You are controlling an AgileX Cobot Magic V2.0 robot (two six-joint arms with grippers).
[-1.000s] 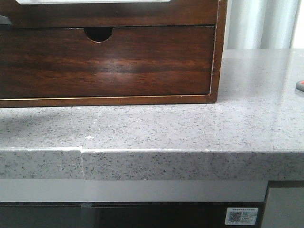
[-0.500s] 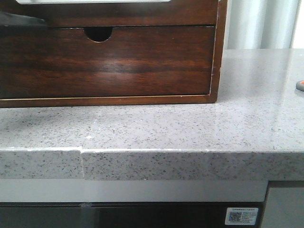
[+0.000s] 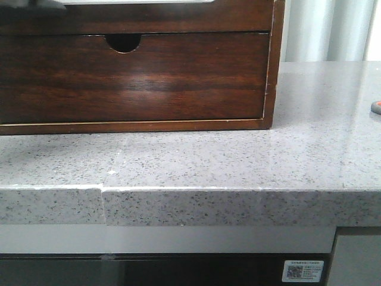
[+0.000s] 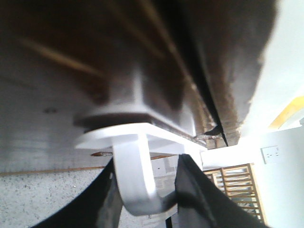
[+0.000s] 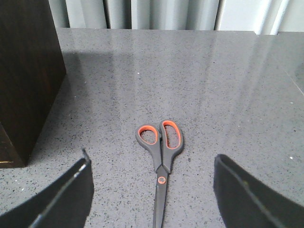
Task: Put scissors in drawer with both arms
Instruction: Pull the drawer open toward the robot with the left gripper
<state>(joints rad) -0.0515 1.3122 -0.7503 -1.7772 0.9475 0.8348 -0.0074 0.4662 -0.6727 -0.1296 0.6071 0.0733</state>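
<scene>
I judge the task barely begun. The scissors point(image 5: 160, 156) lie flat on the grey countertop point(image 3: 238, 161), well to the right of the wooden cabinet point(image 3: 271, 71), untouched; in the front view only a sliver of their orange and grey handle point(image 3: 376, 106) shows at the frame's right edge. My right gripper point(image 5: 152, 190) hovers over them with its jaws spread wide, a finger point(image 5: 66, 190) on either side of the blades and nothing between them yet, so the pick is still to come.

The drawer point(image 3: 149, 15) I need is the upper one, above the notched drawer point(image 3: 131, 77) in the same cabinet. From the front I see only its lower strip and a bit of the pale cut-out, and I cannot tell whether it has been pulled out at all. The left wrist view is blurred and very close to the cabinet's dark wood: a white hook-shaped piece point(image 4: 135, 180) sits between the two dark fingers of my left gripper point(image 4: 147, 194). The fingers look close on either side of it, but I cannot tell whether they are actually clamping it.

Left to do, as I read it: open the drawer with the left arm, grasp and lift the scissors with the right, carry them over to the cabinet, drop them in.
</scene>
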